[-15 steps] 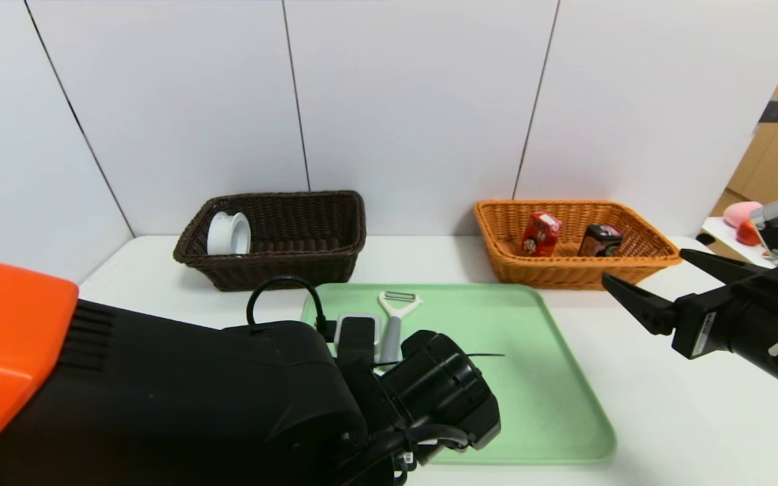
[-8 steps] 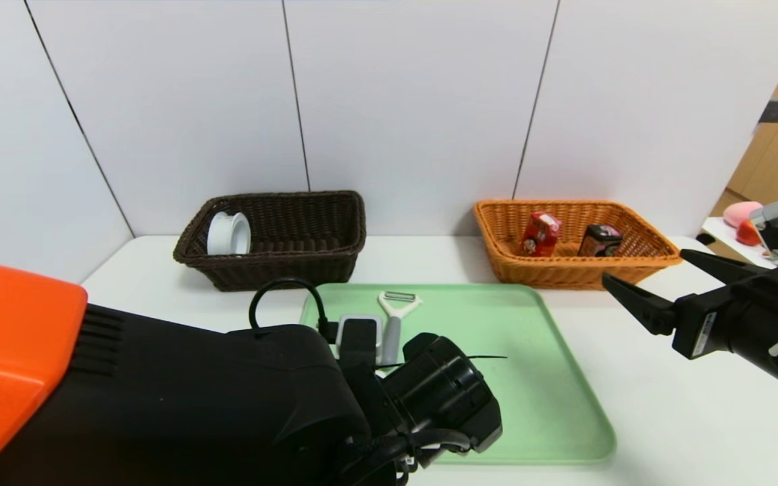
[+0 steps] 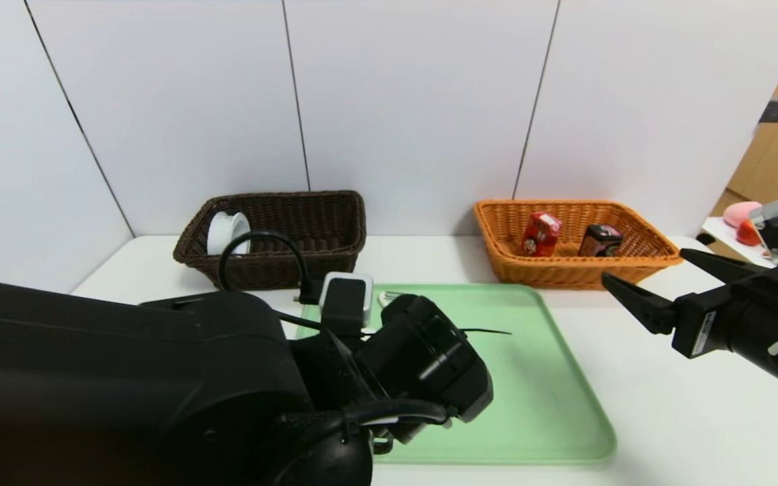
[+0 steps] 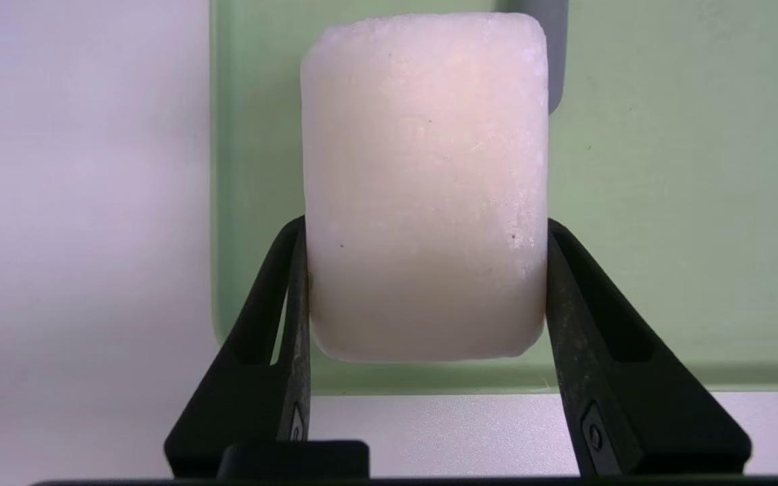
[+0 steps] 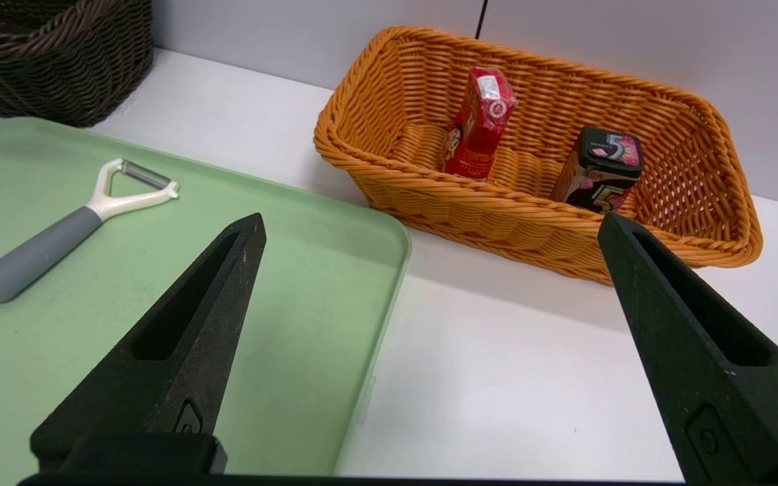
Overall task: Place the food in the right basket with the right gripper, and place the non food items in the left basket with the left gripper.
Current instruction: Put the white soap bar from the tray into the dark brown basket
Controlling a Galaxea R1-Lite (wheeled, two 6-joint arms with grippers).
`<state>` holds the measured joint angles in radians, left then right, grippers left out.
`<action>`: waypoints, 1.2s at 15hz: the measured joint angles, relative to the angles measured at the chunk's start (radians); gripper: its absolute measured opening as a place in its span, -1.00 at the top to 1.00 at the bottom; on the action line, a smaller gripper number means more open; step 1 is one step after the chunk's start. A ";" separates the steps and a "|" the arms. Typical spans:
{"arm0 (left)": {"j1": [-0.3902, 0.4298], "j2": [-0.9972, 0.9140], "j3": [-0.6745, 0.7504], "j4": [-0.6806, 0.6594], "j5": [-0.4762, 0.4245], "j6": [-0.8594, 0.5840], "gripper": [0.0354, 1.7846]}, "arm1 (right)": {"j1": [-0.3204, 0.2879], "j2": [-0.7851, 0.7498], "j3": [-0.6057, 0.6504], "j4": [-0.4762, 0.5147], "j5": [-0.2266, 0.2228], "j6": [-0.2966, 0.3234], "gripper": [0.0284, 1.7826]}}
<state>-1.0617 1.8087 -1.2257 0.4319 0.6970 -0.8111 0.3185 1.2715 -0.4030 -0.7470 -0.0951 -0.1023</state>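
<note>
Left gripper (image 4: pixel 423 283) has closed on the white rounded block (image 4: pixel 423 189) and raised it off the near-left corner of the green tray (image 3: pixel 551 378), where it lay a second ago beside the peeler (image 5: pixel 58 236); carry to the dark brown basket (image 3: pixel 335 223) at far left looks next. White disc case (image 3: pixel 227 233) already sits there; both cartons (image 5: pixel 480 125) sit in the orange basket (image 5: pixel 389 196); right gripper (image 5: pixel 429 229) hangs open and empty at right.

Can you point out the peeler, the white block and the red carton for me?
peeler (image 5: pixel 38 251): right wrist view, on its grey handle.
white block (image 4: pixel 423 189): left wrist view, middle of its face.
red carton (image 5: pixel 475 135): right wrist view, on its front.
</note>
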 joint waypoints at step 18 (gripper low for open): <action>0.827 0.280 -0.128 -1.151 -0.327 1.062 -0.07 | -0.004 0.019 0.020 0.000 0.001 0.010 -0.91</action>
<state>-0.2343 2.0883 -1.3540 -0.7196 0.3702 0.2506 0.3149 1.2902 -0.3834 -0.7474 -0.0943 -0.0928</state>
